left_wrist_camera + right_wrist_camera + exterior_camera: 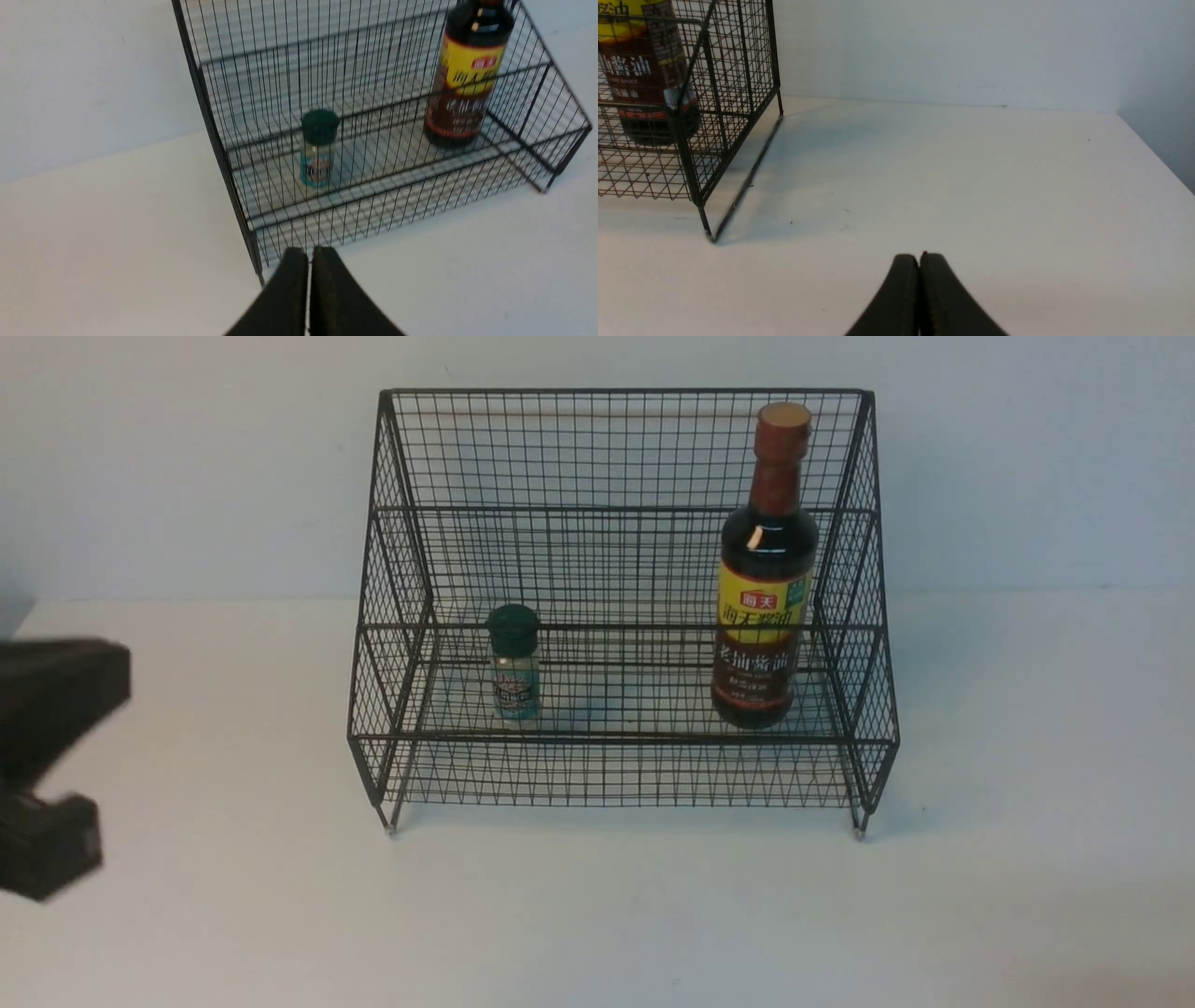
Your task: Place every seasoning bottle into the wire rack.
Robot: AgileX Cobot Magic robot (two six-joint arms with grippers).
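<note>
The black wire rack (616,448) stands mid-table against the wall. The tall dark soy-sauce bottle (766,588), brown cap and yellow-and-brown label, stands upright inside at its right end. The small clear shaker jar (514,665) with dark green lid stands upright inside at the left. Both show in the left wrist view, the jar (319,148) and the bottle (465,74), behind the rack's mesh (373,196). My left gripper (309,254) is shut and empty, off the rack's front left corner. My right gripper (919,259) is shut and empty over bare table right of the rack (691,140); the bottle's base (644,74) shows there.
The left arm (51,765) sits blurred at the front view's far left edge. A white wall runs behind the rack. The table's right edge (1157,149) shows in the right wrist view.
</note>
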